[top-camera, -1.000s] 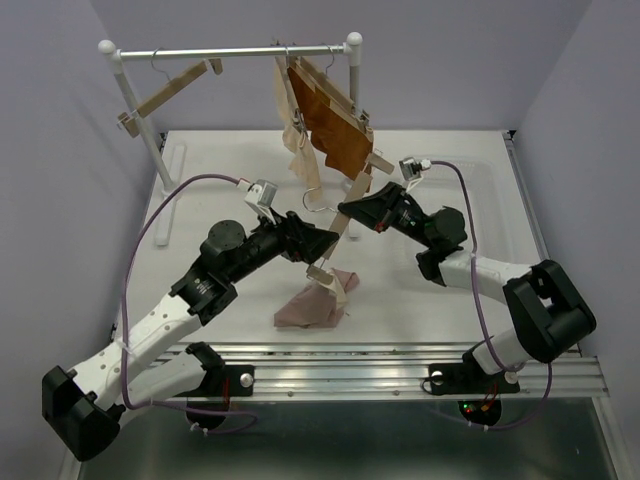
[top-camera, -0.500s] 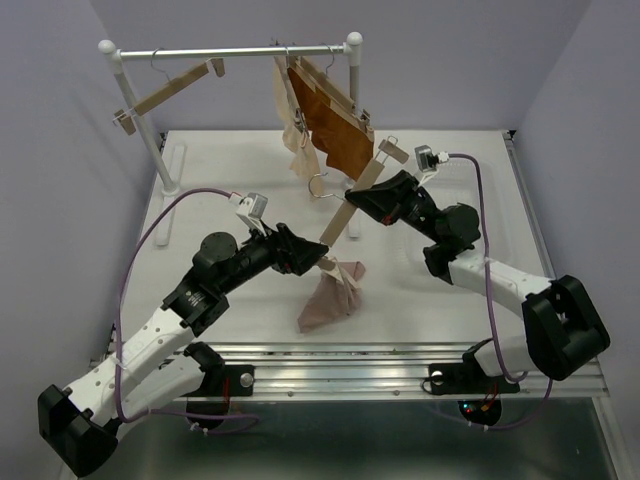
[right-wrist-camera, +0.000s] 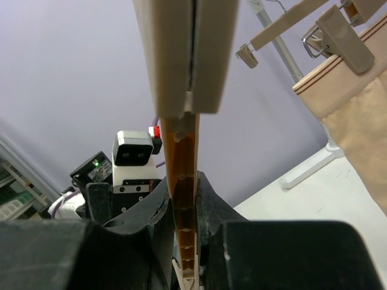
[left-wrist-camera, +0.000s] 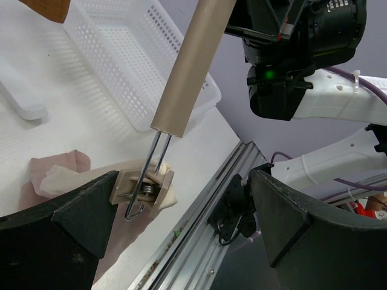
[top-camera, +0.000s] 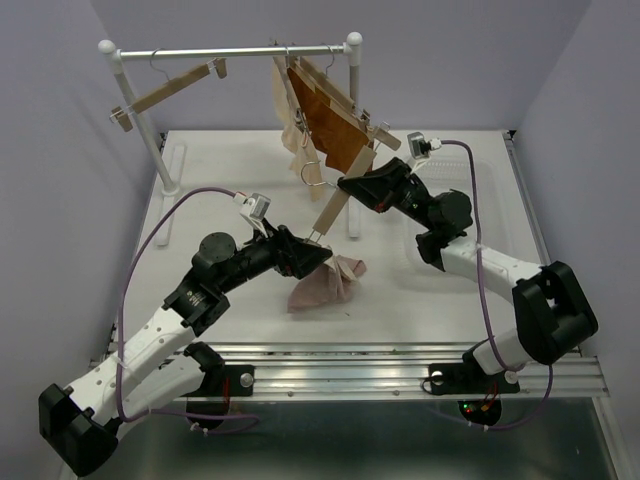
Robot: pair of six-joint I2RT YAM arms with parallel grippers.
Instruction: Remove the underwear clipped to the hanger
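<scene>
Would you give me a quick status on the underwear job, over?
Right gripper shut on hanger. Left gripper open at its lower clip. Pink underwear hanging from that clip; orange-brown pair, cream pair on rack. Nothing blocking.

Encl.: pale lavender walls (top-camera: 60, 120) at left, rear and right of frame; plain, evenly lit.
Worktop: white table (top-camera: 230, 150), centre of frame.
Alu. rail (top-camera: 350, 362) runs along the table's near edge, lower frame, w/ a dark grey-green surface (top-camera: 330, 440) below it.
White rack (top-camera: 108, 46) w/ metal crossbar (top-camera: 250, 50), upper left to upper centre.
White perforated basket (left-wrist-camera: 121, 66), upper left of left wrist view.
</scene>
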